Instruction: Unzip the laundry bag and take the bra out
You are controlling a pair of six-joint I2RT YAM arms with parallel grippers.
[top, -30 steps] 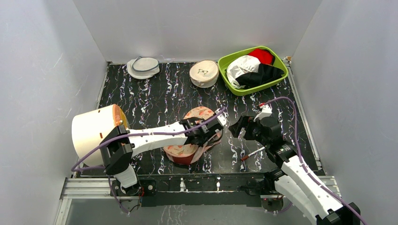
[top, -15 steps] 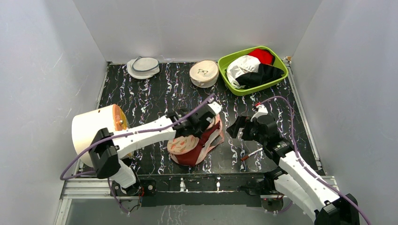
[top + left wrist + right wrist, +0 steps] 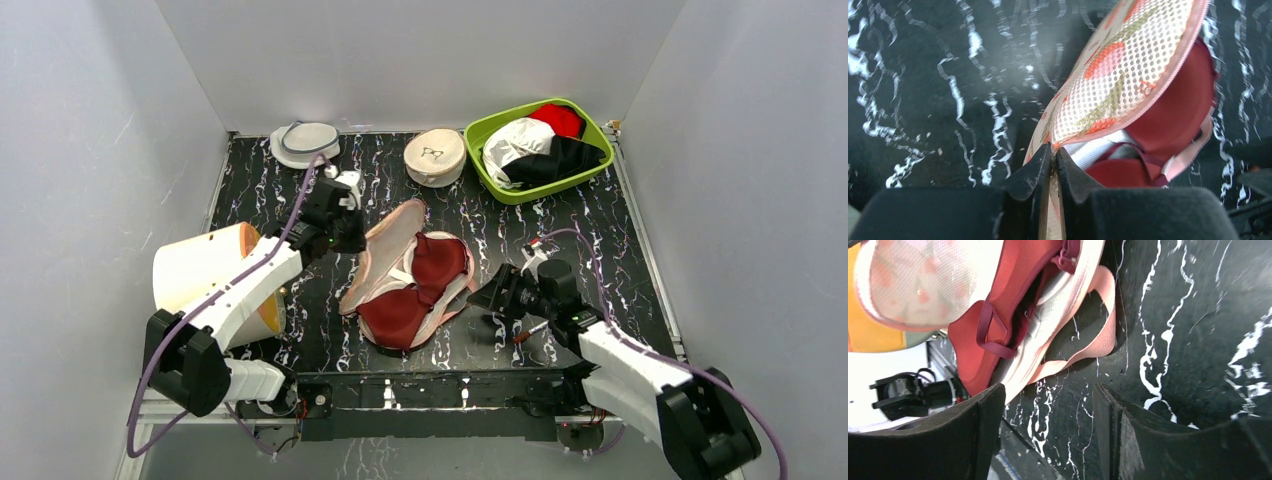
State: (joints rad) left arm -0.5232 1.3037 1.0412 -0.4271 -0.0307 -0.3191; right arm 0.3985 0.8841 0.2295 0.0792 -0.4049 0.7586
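The laundry bag [image 3: 378,262] lies open at mid-table, its leaf-print lid folded back to the left. The dark maroon bra [image 3: 412,290] lies exposed in the lower half, cups up. My left gripper [image 3: 345,232] is shut on the lid's edge; the left wrist view shows its closed tips [image 3: 1054,159] pinching the lid [image 3: 1118,80], with the bra [image 3: 1175,107] behind. My right gripper [image 3: 490,296] is open and empty, just right of the bag. The right wrist view shows its gap [image 3: 1047,425] over bare table, with the bra [image 3: 970,337] and a pink loop strap [image 3: 1100,342] beyond.
A green bin [image 3: 592,122] at back right holds white, red and black garments. A round cream case [image 3: 434,157] and a round mesh pouch [image 3: 305,143] stand at the back. A large white-and-orange drum [image 3: 200,275] sits left. A small stick [image 3: 535,328] lies near the right arm.
My left gripper has swung back and left from over the bag, pulling the lid open and baring the bra. My right gripper has dropped lower and nearer, still open.
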